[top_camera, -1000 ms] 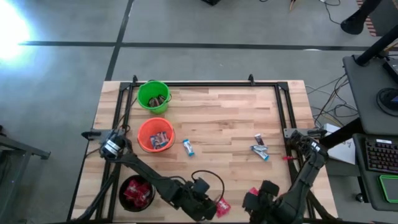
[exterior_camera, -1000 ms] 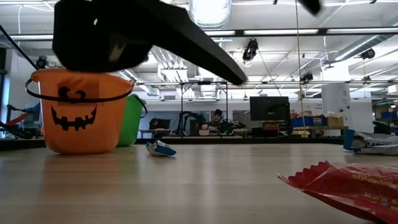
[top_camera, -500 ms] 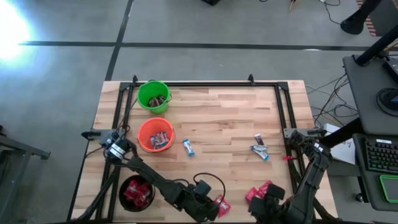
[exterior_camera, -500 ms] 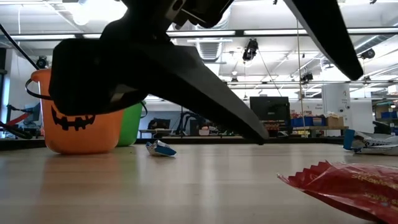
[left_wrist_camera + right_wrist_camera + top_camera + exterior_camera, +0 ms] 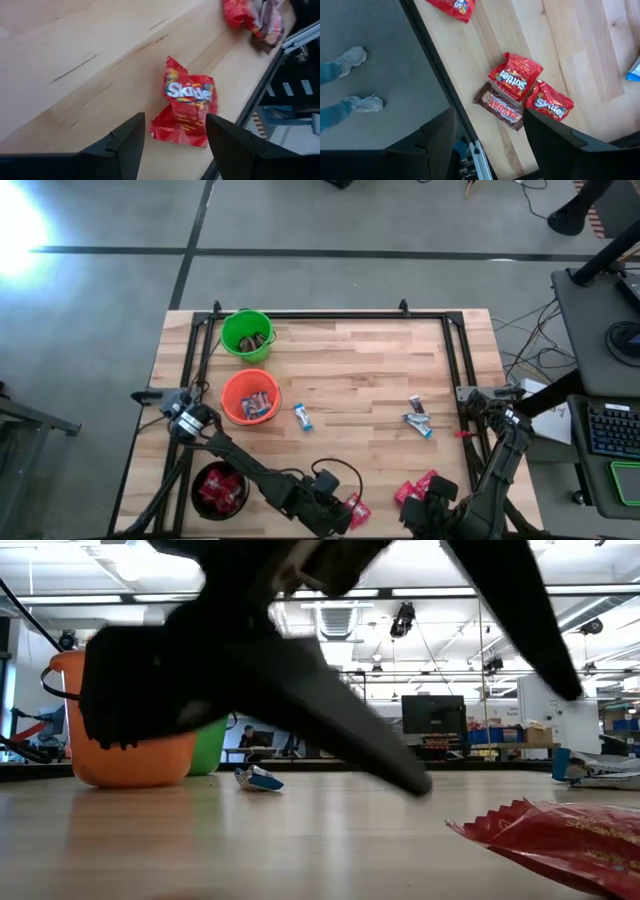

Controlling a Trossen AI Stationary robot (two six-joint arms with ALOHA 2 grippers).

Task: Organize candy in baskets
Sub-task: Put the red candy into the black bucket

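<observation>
The left arm reaches low along the near edge of the desk (image 5: 380, 370), bent at the elbow, its left gripper (image 5: 175, 137) hanging half open with nothing in it, just above a crumpled red candy pack (image 5: 189, 107) that lies flat right at the desk's edge. The right arm folds back on itself at the near right corner; the right gripper (image 5: 490, 135) is also half open and empty, held above a small cluster by the edge: two red packs (image 5: 516, 75) and a dark brown bar (image 5: 499, 106) touching one another.

Three baskets stand along the left side: the green basket (image 5: 246, 334) at the far end, the orange basket (image 5: 250, 397) just beside it, and the black basket (image 5: 219, 489) nearest, which holds red packs. One blue-and-white sweet (image 5: 303, 417) lies beside the orange basket, and a few more sweets (image 5: 418, 417) lie toward the right.
</observation>
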